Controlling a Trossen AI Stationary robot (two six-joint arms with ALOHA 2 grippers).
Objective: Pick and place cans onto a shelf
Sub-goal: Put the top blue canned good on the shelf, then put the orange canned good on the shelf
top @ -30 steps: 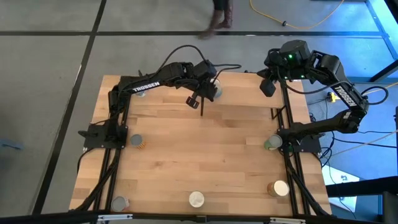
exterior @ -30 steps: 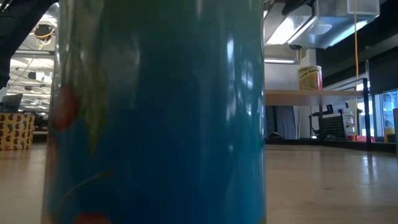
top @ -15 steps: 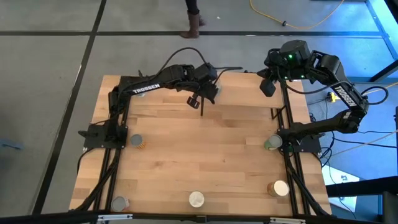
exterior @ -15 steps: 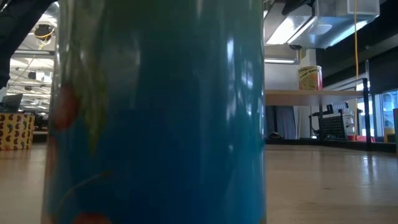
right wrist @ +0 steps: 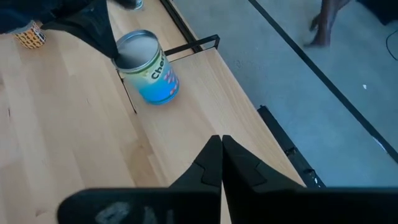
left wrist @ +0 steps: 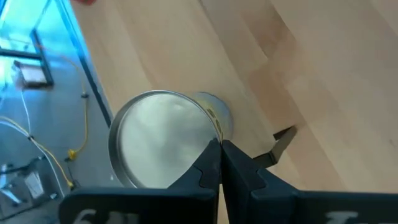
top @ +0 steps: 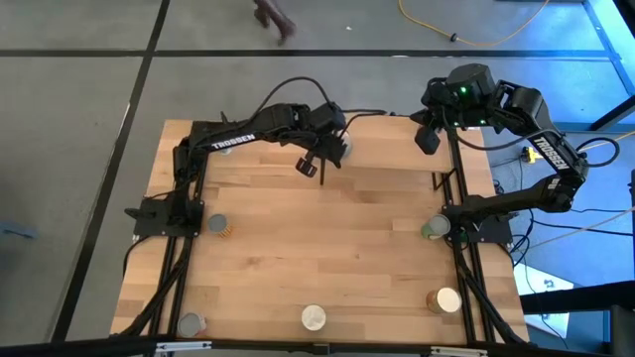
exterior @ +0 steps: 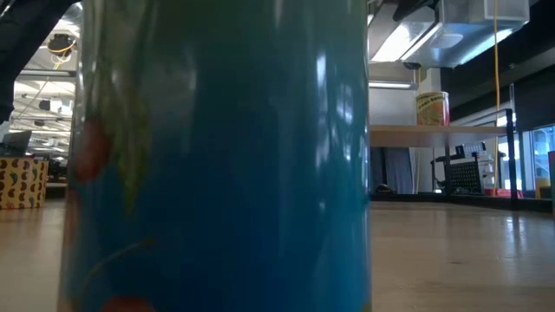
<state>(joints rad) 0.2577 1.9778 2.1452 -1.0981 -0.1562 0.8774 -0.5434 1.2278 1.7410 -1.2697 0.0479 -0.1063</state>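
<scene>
My left gripper is out over the far middle of the shelf, fingers pressed together with nothing between them. Through my left wrist camera the tips meet in a thin dark line, right at the rim of a silver-lidded can standing upright near the far edge — touching the lid or just above it, I cannot tell which. My right wrist camera catches that same can from the other side: pale lid, blue label, upright just beside a thin black post, with the dark of my left arm hanging over it.

My right gripper is pulled back by the far right corner, fingers closed on nothing, hovering above bare wood.

The other cans are spread around the board's edges in the overhead view — an orange one on the left side, a green one on the right, an orange-labelled one nearer the right front corner, a pale-lidded one at the front middle and a grey-lidded one at the front left.

The table-level camera is almost filled by one blue can standing right against the lens, and past it a yellow-labelled can sits on a raised wooden board in the background.

A person's foot shows on the floor beyond the table.
</scene>
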